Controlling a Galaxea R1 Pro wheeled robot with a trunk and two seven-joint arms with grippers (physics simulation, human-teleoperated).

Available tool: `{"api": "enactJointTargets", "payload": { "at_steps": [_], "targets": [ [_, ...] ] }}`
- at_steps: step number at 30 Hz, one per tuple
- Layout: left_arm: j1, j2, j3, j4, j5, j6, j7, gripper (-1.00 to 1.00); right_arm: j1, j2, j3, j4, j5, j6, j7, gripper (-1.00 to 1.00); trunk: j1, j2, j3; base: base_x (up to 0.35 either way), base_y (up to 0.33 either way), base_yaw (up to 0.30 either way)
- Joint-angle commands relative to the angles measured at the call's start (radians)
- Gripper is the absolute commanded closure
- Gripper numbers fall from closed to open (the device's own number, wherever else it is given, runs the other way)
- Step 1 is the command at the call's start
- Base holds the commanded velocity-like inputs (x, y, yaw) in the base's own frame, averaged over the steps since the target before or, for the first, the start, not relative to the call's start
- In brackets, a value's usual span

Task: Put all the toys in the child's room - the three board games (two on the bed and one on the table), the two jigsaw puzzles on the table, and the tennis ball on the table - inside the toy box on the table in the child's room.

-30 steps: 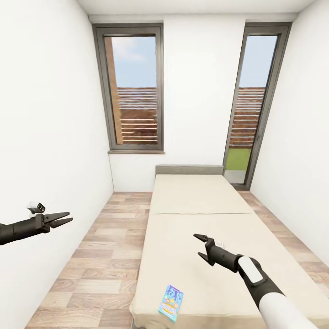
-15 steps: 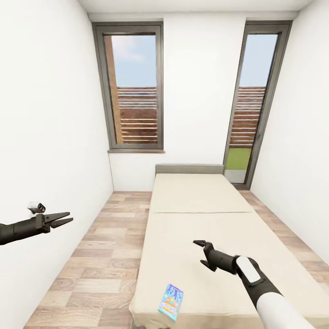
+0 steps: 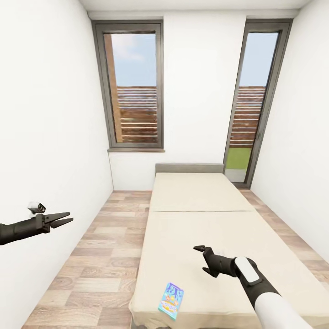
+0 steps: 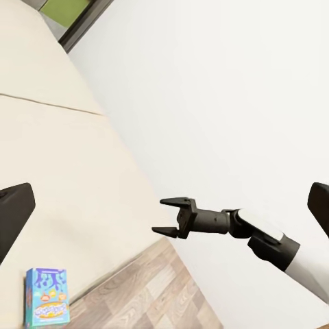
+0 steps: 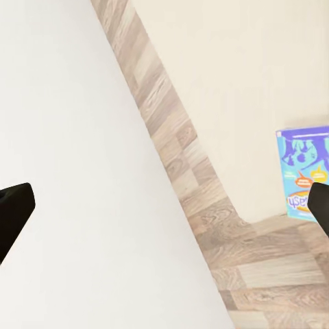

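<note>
A small blue-cyan board game (image 3: 171, 294) lies flat on the bed (image 3: 196, 196), close to its near left corner. It also appears in the left wrist view (image 4: 48, 296) and the right wrist view (image 5: 305, 175). My right gripper (image 3: 202, 260) hovers open over the beige cover, slightly right of and beyond the game, with nothing between its fingers. The left wrist camera sees it too (image 4: 161, 216). My left gripper (image 3: 67, 218) is held open and empty above the floor by the left wall. The table, toy box, puzzles and tennis ball are out of view.
The narrow room has white walls close on both sides. A strip of wood-plank floor (image 3: 105, 256) runs along the bed's left side. A tall window (image 3: 135, 87) and a glass door (image 3: 256, 100) stand at the far end behind the low grey headboard (image 3: 189, 168).
My right gripper has come lower and nearer over the bed, closing the distance to the board game. The left arm has stayed where it was.
</note>
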Motion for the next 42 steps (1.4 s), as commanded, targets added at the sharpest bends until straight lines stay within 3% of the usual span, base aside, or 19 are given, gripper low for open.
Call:
{"api": "enactJointTargets", "payload": {
  "at_steps": [1, 7, 15, 22, 29, 32, 36, 42],
  "targets": [
    [-0.001, 0.000, -0.001, 0.000, 0.001, 0.011, -0.003, -1.00, -0.001, 0.001, -0.006, 0.000, 0.008, 0.006, 0.006, -1.00, 0.004, -0.008, -0.005, 0.000, 0.000, 0.000],
    [-0.001, 0.000, -0.001, 0.000, 0.001, 0.010, -0.002, -1.00, -0.001, 0.002, -0.011, 0.000, 0.007, 0.007, 0.010, -1.00, 0.027, -0.050, -0.023, 0.000, 0.000, 0.000],
    [-0.001, 0.000, -0.002, 0.000, 0.002, 0.010, -0.002, -1.00, -0.001, 0.001, -0.064, 0.000, 0.007, 0.009, 0.013, -1.00, 0.058, -0.106, -0.048, 0.000, 0.000, 0.000],
    [-0.001, 0.000, -0.001, 0.000, 0.000, 0.013, -0.001, -1.00, -0.001, 0.001, -0.077, 0.000, 0.006, 0.009, 0.014, -1.00, 0.085, -0.155, -0.070, 0.000, 0.000, 0.000],
    [-0.002, 0.001, 0.000, 0.000, -0.002, 0.022, -0.003, -1.00, 0.000, 0.001, -0.079, 0.000, 0.006, 0.009, 0.015, -1.00, 0.085, -0.155, -0.070, 0.000, 0.000, 0.000],
    [-0.002, 0.002, -0.002, 0.000, -0.007, 0.046, -0.001, -1.00, 0.000, 0.001, -0.079, 0.000, 0.006, 0.009, 0.016, -1.00, 0.085, -0.155, -0.070, 0.000, 0.000, 0.000],
    [-0.002, 0.002, 0.001, 0.000, -0.007, 0.133, 0.002, -1.00, 0.000, 0.001, -0.079, 0.000, 0.006, 0.009, 0.017, -1.00, 0.085, -0.155, -0.070, 0.000, 0.000, 0.000],
    [-0.002, 0.010, 0.002, 0.000, -0.008, 0.217, 0.005, -1.00, 0.000, 0.000, -0.079, 0.000, 0.006, 0.009, 0.017, -1.00, 0.108, -0.197, -0.089, 0.000, 0.000, 0.000]
  ]
}}
